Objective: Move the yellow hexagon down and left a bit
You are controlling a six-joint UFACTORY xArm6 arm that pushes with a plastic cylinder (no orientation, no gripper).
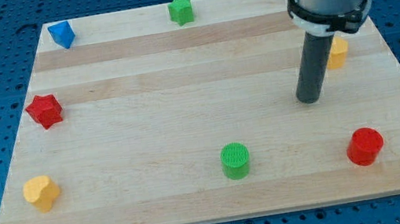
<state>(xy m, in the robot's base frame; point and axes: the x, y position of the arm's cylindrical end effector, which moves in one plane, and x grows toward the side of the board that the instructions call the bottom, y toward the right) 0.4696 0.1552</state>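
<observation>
Bench (197,200) of pale wood fills view, front edge nearest camera. No claw fitted, so no claw state to report. Dark rod stands upright at view's right; my tip (309,99) rests on bench. Yellow hexagon (338,52) just right of rod, above tip, partly hidden, contact unclear. Green cylinder (235,161), red cylinder (365,146), yellow heart (41,192) along bottom. Red star (44,111) at left. Blue block (61,34), green star (181,10) along top.

the arm is showing a pale grey metallic cylinder, a black collar ring, and a straight dark rod ending in the tip (309,100).
</observation>
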